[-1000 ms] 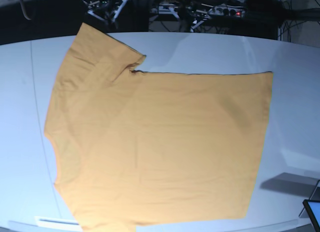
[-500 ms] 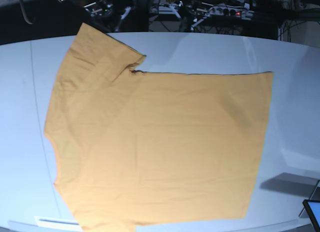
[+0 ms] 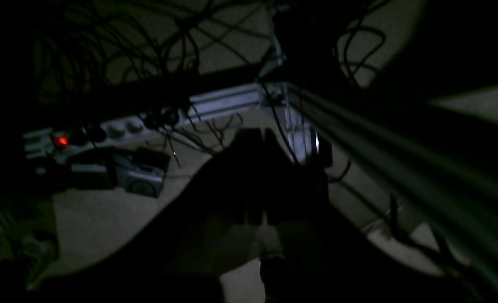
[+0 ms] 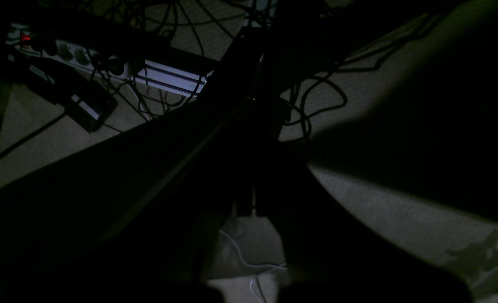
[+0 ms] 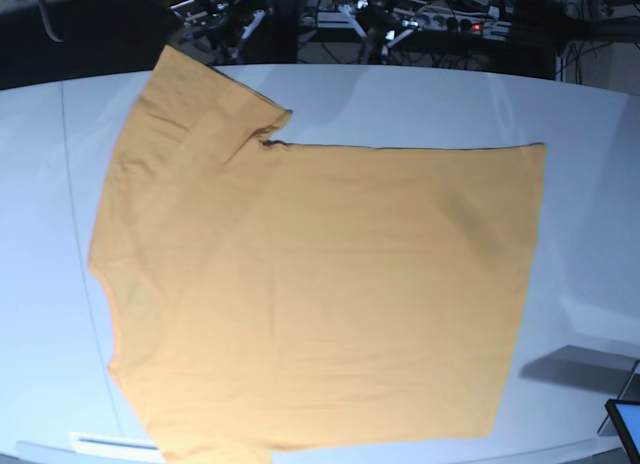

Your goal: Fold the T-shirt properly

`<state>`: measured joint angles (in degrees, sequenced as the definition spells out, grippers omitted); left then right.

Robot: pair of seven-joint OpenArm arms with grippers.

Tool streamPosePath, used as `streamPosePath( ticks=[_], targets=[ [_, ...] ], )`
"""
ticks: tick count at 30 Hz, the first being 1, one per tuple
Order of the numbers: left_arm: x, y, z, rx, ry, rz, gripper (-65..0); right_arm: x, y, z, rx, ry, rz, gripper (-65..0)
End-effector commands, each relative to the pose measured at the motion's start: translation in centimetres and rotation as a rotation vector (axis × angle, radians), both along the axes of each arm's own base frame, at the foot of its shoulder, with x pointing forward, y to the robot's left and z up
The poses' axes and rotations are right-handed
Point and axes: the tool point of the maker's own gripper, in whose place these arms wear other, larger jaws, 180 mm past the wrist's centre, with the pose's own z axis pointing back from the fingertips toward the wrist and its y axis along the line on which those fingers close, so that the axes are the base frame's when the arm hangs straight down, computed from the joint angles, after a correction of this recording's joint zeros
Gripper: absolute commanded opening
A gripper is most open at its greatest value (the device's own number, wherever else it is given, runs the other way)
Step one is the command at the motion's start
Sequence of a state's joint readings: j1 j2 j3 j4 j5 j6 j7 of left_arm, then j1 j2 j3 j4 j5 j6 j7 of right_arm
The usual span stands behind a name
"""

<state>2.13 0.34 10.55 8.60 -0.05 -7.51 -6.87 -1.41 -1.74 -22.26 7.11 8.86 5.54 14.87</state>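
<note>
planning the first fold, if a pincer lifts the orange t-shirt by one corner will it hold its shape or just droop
Probably droop: the T-shirt lies thin and flat on the white table, hugging it like soft cloth. It likely weighs little for its spread. Pushed, it would more likely bunch into wrinkles than slide as one piece.

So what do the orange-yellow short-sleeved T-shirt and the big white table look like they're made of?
Orange-yellow T-shirt: thin woven or knit cloth, matte; it lies limp with soft wrinkles and stitched hems. White table: hard, smooth, slightly glossy, perhaps laminate or painted board; it shows faint reflections.
</note>
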Motion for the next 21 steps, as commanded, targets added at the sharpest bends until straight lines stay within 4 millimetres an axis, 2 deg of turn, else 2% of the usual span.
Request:
streamPosePath(
  ticks=[1,11,21],
  targets=[
    [0.77,-0.23,0.14,-0.008,-0.024,-0.004,-65.0,-1.33,0.02,-0.14,0.003,0.029,0.024,-64.9],
    [1.23,-0.09,0.14,-0.005,-0.025,-0.004,-65.0,-0.77,0.0,-0.09,0.003,0.018,0.025,-64.9],
    [1.23,0.11,0.14,-0.002,-0.025,-0.004,-65.0,-1.34,-0.06,-0.15,0.001,0.029,0.026,-64.9]
  ],
)
